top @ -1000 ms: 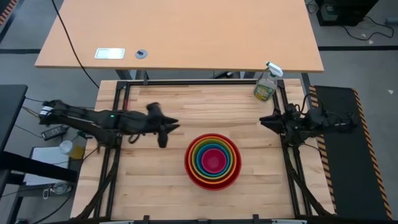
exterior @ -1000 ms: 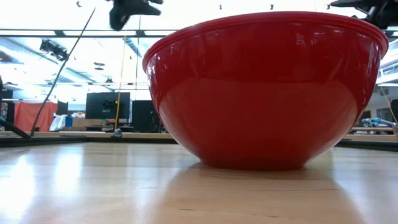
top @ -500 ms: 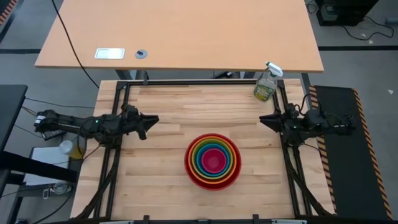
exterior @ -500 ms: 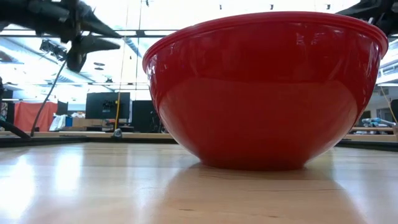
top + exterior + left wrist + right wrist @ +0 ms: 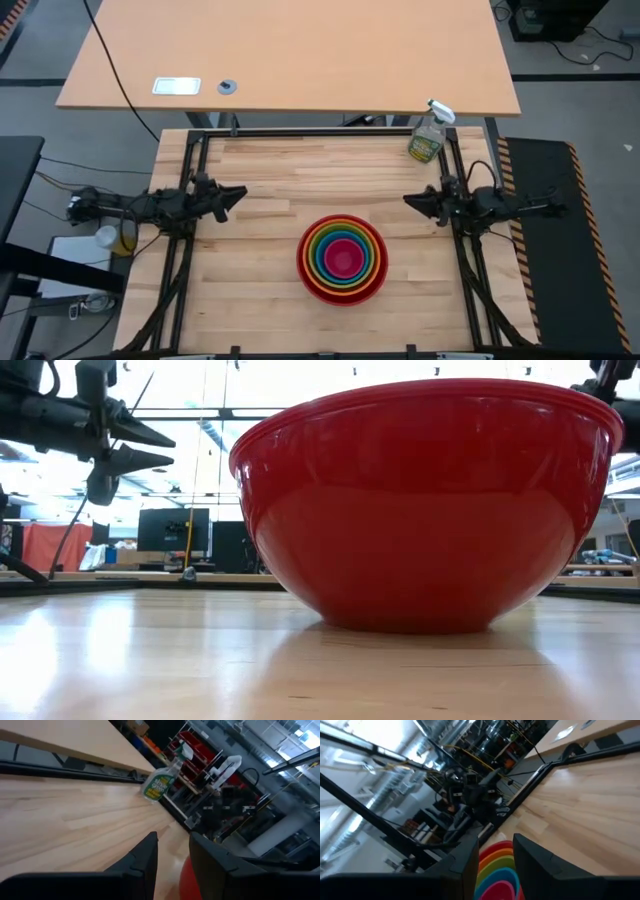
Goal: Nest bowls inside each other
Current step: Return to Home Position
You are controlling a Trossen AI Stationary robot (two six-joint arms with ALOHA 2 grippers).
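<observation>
Bowls are already nested. The pink bowl sits innermost w/ the mid-size ones ringed round it, all inside the red bowl. That one stands upright on the desk, a bit right of centre and toward the near edge.

By the look they're plain thin plastic: light, fairly stiff w/ some give at the rim, smooth and prob. slippery, not fragile. As a set of five the stack should weigh more than any single bowl but still be light. The inner bowls likely sit loose, so a tilt or jolt could shift them. If a hold were needed, the best bet is a pinch on the red bowl's rim, one finger inside and one outside. The wall looks too wide and curved for a side grip. Nothing seems left to nest.

The left hand hangs over the desk's left side, arm folded low and approx. level. It points in toward the middle, apart from the stack, fingers a little parted w/ nothing between them. The right hand mirrors it on the right side, pointing inward, near the stack but not touching. Its wrist view shows a narrow, empty gap between the fingers. Spray bottle stands at the far right corner, away from the stack.
</observation>
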